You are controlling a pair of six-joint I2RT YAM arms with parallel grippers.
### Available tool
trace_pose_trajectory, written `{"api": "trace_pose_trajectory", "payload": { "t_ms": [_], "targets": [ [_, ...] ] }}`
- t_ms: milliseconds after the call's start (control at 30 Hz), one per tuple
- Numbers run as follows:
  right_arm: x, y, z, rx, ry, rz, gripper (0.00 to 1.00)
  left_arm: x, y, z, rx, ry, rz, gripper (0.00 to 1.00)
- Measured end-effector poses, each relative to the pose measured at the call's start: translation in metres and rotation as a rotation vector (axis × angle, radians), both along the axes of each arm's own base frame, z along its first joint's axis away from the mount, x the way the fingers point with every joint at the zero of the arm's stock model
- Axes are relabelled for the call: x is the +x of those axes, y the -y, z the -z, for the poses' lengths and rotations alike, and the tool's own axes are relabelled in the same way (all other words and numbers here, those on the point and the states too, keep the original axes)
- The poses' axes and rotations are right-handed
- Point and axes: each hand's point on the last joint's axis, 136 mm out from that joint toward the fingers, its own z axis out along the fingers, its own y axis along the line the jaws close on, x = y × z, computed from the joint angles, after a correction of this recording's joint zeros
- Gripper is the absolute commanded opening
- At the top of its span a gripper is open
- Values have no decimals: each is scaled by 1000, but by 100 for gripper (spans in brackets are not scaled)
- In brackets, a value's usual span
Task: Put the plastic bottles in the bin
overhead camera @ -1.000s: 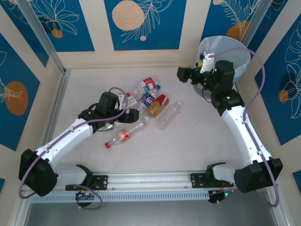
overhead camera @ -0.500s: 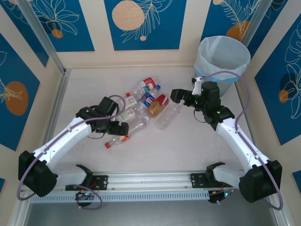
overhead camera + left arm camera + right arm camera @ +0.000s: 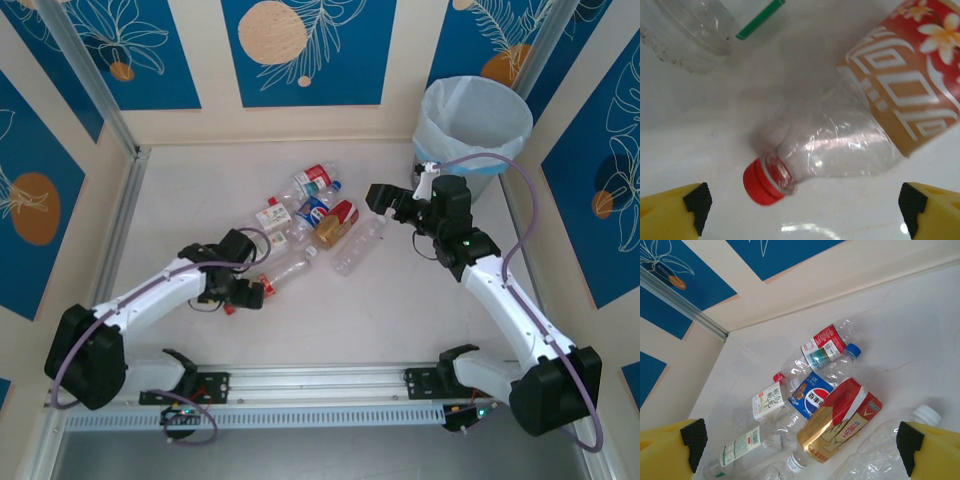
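Note:
Several plastic bottles (image 3: 312, 213) lie in a loose pile mid-table. One clear bottle (image 3: 840, 150) with a red cap (image 3: 761, 183) and a red-orange label lies apart at the near left (image 3: 266, 285). My left gripper (image 3: 243, 296) hangs low over its neck, open, with a finger on either side and touching nothing (image 3: 805, 215). My right gripper (image 3: 380, 198) hovers open at the pile's right edge (image 3: 802, 450), above a red-and-gold labelled bottle (image 3: 840, 424) and a clear white-capped bottle (image 3: 905, 437). The bin (image 3: 473, 122), grey with a pale liner, stands in the far right corner.
Blue-and-cream walls close in the table (image 3: 400, 320) on three sides, with a metal post (image 3: 95, 85) at the far left. A rail (image 3: 320, 385) with both arm bases runs along the near edge. A second clear bottle's base (image 3: 687, 30) lies just beyond the left gripper.
The right arm swung from above the bin down to the pile's right side. The left gripper moved toward the near edge and lowered over the red-capped bottle's neck.

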Motion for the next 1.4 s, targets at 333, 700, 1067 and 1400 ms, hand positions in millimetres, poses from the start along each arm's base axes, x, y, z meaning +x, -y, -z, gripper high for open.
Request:
{"api": "trace_pose_trajectory", "payload": {
  "t_ms": [333, 700, 1067, 1400],
  "targets": [
    [-4, 7, 0, -7, 13, 28, 100, -9, 10, 36, -17, 5, 43, 90],
    [-2, 9, 2, -13, 9, 44, 100, -6, 35, 23, -78, 117, 129, 98],
    [-2, 10, 2, -15, 9, 49, 99, 4, 14, 38, 71, 136, 77, 99],
    [-2, 11, 3, -15, 6, 54, 99, 26, 37, 37, 36, 180, 163, 95]
  ]
}}
